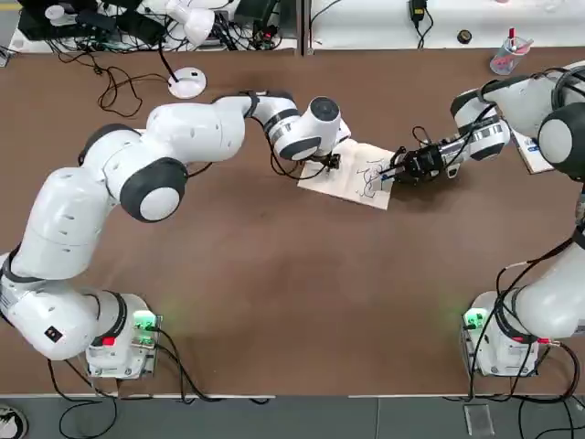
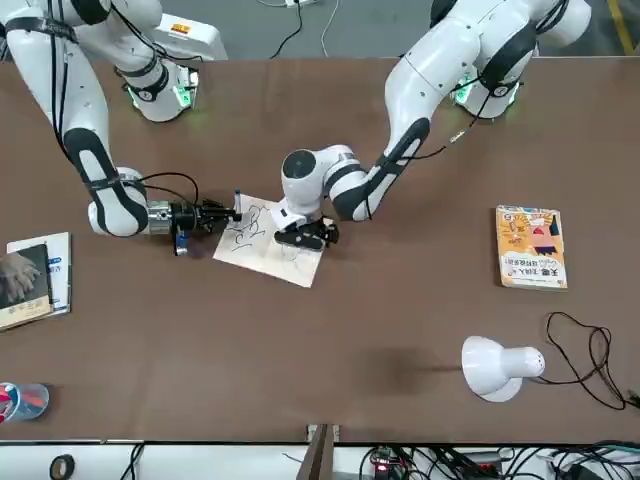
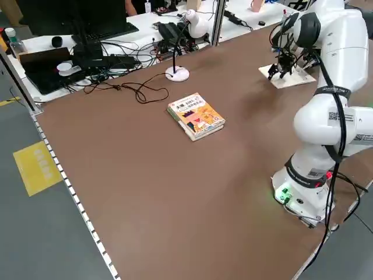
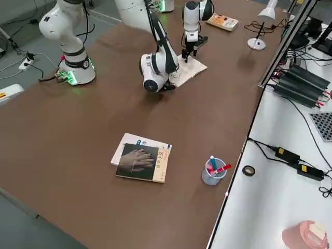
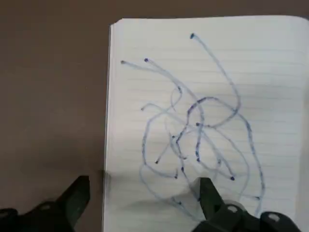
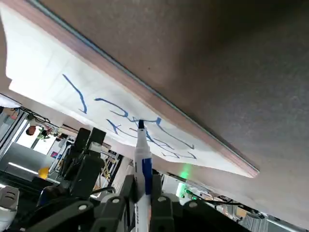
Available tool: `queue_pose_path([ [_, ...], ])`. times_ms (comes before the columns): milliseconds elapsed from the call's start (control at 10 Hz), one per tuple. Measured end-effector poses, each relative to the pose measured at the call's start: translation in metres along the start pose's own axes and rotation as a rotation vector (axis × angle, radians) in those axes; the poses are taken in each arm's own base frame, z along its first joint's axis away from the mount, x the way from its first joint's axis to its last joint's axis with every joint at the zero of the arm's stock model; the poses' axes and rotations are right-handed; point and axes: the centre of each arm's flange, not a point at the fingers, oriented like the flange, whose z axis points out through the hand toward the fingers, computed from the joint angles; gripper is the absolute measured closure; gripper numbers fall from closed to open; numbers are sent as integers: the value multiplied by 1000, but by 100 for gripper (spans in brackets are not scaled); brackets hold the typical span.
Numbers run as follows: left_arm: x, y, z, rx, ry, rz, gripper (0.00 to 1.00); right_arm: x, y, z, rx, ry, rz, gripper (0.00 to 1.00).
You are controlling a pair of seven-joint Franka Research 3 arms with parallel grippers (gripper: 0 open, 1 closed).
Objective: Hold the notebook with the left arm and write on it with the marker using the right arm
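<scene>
The notebook [image 1: 352, 174] lies open mid-table, its white page [image 5: 203, 111] covered in blue scribbles. My left gripper [image 1: 329, 163] stands over its edge with fingers spread: one fingertip [image 5: 208, 191] presses on the page, the other [image 5: 77, 193] is on the table beside it. From the other side my right gripper [image 1: 411, 165] is shut on the marker [image 6: 141, 154], a slim white and blue pen. Its tip touches the page among the lines. The front view shows the notebook [image 2: 265, 245] between the left gripper [image 2: 305, 235] and the right gripper [image 2: 215, 213].
An orange-yellow book [image 2: 530, 247] and a white desk lamp [image 2: 500, 367] with its cable lie on my left side. A dark-cover book [image 4: 141, 162] and a clear cup of pens [image 4: 213, 171] sit on my right. A tape roll [image 4: 249, 170] lies on the side bench.
</scene>
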Motion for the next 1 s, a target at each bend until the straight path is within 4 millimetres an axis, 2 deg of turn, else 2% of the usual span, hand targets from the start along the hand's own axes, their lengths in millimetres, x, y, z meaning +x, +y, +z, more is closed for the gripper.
queue_pose_path([
  [1000, 0, 0, 0, 0, 0, 0, 0, -7, 0, 21, -11, -34, -1, 83],
])
